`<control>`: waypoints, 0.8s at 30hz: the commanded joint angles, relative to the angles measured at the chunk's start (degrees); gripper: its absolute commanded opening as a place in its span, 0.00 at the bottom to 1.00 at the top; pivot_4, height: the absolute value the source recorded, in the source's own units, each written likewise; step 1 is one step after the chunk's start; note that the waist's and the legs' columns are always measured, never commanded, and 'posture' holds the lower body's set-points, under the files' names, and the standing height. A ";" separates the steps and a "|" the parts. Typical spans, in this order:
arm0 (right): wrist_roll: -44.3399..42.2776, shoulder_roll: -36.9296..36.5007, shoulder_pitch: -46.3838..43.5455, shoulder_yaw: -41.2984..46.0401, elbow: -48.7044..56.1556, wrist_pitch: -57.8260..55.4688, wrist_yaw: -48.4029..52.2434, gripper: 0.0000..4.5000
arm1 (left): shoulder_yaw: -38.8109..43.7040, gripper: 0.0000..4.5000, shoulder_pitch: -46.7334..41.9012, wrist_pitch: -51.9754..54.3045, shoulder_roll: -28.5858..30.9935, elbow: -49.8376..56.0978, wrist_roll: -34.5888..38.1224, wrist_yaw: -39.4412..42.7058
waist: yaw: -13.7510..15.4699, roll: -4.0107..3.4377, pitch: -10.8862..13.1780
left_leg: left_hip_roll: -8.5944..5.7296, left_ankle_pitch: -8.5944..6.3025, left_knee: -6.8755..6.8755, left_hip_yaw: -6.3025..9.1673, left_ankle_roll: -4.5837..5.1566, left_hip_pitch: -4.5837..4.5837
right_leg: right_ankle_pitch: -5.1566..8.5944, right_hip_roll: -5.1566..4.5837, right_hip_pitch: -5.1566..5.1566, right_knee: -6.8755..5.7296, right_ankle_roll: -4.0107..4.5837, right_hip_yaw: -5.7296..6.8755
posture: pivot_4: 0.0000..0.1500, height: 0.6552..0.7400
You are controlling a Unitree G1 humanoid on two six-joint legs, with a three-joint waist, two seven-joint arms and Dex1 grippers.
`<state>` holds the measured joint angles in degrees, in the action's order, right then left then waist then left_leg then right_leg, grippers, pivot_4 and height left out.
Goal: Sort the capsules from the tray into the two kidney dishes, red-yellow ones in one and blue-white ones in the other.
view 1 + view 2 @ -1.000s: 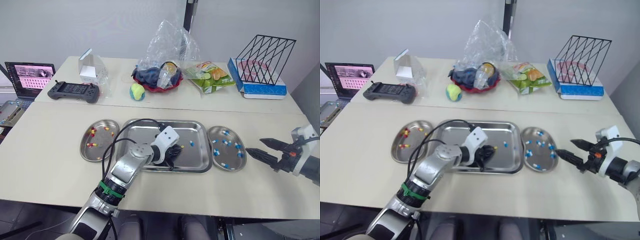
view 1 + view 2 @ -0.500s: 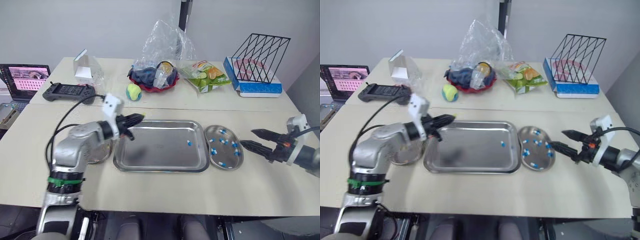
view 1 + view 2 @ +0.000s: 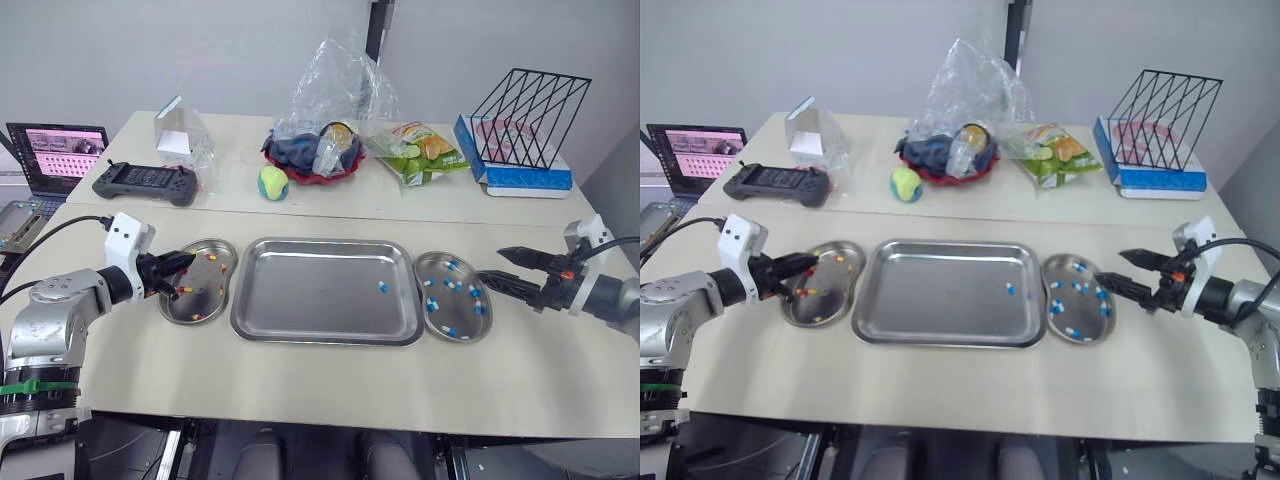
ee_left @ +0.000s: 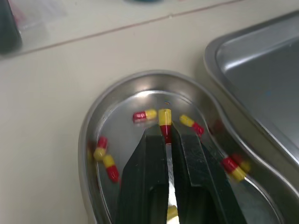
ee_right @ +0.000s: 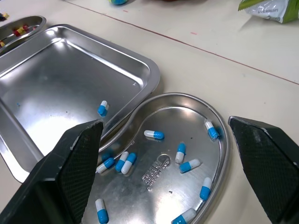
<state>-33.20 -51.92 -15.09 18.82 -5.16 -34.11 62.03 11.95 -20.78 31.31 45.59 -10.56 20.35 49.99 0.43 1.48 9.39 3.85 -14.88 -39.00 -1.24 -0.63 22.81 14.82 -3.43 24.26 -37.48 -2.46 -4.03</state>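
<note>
My left gripper (image 4: pixel 167 133) hangs over the left kidney dish (image 3: pixel 232 262) and is shut on a red-yellow capsule (image 4: pixel 164 122), which sticks out beyond the fingertips. Several red-yellow capsules lie in that dish (image 4: pixel 88 140). The steel tray (image 3: pixel 310 300) in the middle holds one blue-white capsule (image 3: pixel 381 287). The right kidney dish (image 3: pixel 430 260) holds several blue-white capsules. My right gripper (image 3: pixel 490 263) stands open at that dish's right edge, its fingers (image 5: pixel 74 158) spread wide with nothing between them.
Along the back of the table stand a laptop (image 3: pixel 55 155), a game controller (image 3: pixel 146 183), a white box (image 3: pixel 180 135), a tennis ball (image 3: pixel 273 183), a red bowl under a plastic bag (image 3: pixel 320 150), a snack bag (image 3: pixel 420 152) and a wire rack (image 3: pixel 525 120).
My left arm has swung from the middle of the tray leftwards to the left kidney dish, with the red-yellow capsule in its gripper. The right gripper has stayed by the right dish.
</note>
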 commanded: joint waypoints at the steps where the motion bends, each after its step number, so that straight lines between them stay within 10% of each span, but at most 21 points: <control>1: -0.40 -1.24 -0.41 1.90 1.02 1.28 0.75 1.00 | 1.55 0.30 -0.80 -1.44 2.37 -1.85 -0.36 0.77 | -0.06 0.00 0.00 | 0.01 0.00 0.00 0.00 0.00 -0.01 | 0.00 0.00 0.00 -0.01 0.00 0.00 | 1.00 0.72; 10: -0.89 -1.86 0.25 3.92 0.60 1.85 2.39 1.00 | 6.32 0.97 0.12 -3.53 4.86 -2.87 2.35 4.84 | -0.11 0.00 0.00 | 0.01 0.00 0.01 0.00 0.00 0.00 | 0.00 0.00 0.02 -0.02 0.00 0.00 | 1.00 0.72; 24: 1.65 -0.54 -1.73 6.19 -9.12 11.19 2.85 1.00 | 24.11 0.99 12.82 -9.03 7.68 -6.69 7.97 9.78 | -1.00 -0.02 0.01 | 0.05 0.00 0.06 -0.04 0.00 -0.02 | 0.00 0.00 0.05 -0.01 0.00 0.00 | 1.00 0.72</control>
<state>-32.59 -52.27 -16.06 23.50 -13.11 -26.21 65.16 30.33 -9.72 24.70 51.80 -16.30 26.43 58.59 -0.57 1.47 9.39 3.92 -14.89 -38.92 -1.28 -0.63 22.78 14.83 -3.42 24.32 -37.50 -2.45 -4.03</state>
